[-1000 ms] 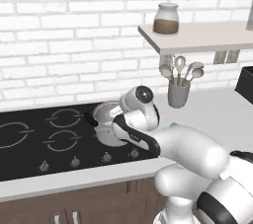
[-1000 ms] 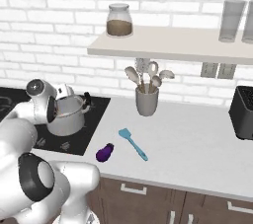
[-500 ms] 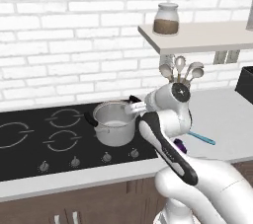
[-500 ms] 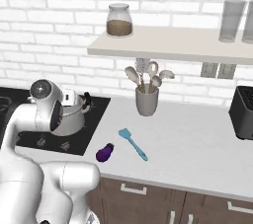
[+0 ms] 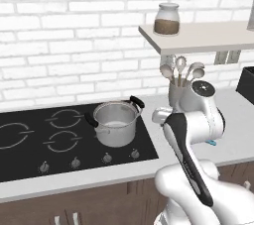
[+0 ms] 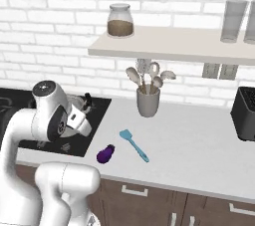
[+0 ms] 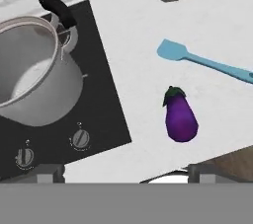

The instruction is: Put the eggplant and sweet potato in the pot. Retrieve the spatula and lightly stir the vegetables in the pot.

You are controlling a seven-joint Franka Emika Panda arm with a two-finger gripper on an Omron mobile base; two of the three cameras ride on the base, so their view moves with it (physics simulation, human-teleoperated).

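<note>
Presently, the eggplant (image 6: 105, 154) lies on its side on the white counter (image 6: 199, 140), near the front edge and just right of the black cooktop (image 5: 30, 144), with nothing touching it. The spatula (image 6: 133, 145) lies flat beside it, a little further back and to the right, close to it but apart. The pot (image 5: 115, 122) stands upright on the right rear part of the cooktop, lid off; no vegetable can be made out inside it. No sweet potato can be identified on the counter.

The step in hand appears to be the approach to the eggplant. To do it well, the hand should be centred over the thick middle of the eggplant and turned so the fingers close across its short width, not along its length, since the skin is glossy and rounded and may slip from an end grip. The descent should stay clear of the spatula blade.

In the hand view the gripper (image 7: 119, 169) hangs above the counter with its two fingertips (image 7: 48, 169) set far apart, fully spread, holding and touching nothing.
</note>
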